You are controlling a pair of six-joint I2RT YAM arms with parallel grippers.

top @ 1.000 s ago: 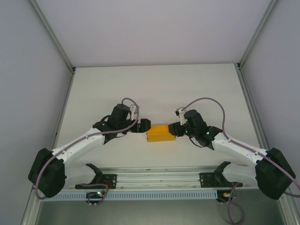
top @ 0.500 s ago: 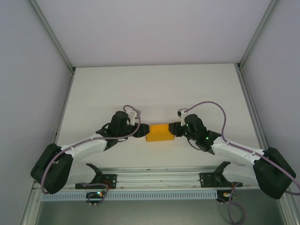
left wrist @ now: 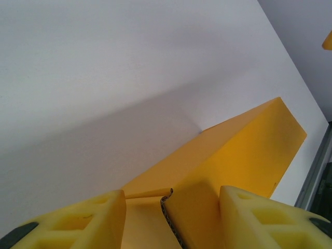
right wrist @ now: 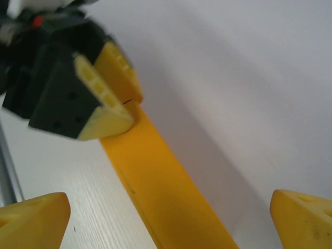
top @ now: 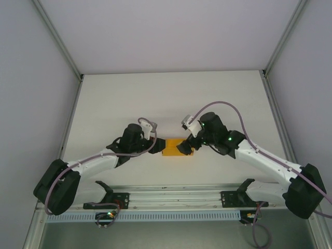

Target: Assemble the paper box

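Note:
The paper box (top: 174, 147) is a small orange-yellow rectangular box lying on the white table between the two arms. My left gripper (top: 158, 145) is shut on its left end. In the left wrist view the box (left wrist: 233, 150) runs away from my gripper (left wrist: 173, 194), with a curled end flap (left wrist: 155, 193) between the yellow fingers. My right gripper (top: 187, 146) hovers over the box's right end. In the right wrist view its fingers (right wrist: 31, 218) stand wide apart, open, on either side of the box (right wrist: 161, 181). The left gripper (right wrist: 111, 98) clamps the far end.
The white table (top: 171, 98) stretches away behind the box. Grey enclosure walls (top: 31, 78) stand at left, right and back. A metal rail (top: 171, 197) with the arm bases runs along the near edge.
My right gripper has let go of the box's right end, opened wide and lifted. My left gripper closed on the left end and stays there. The box has hardly moved.

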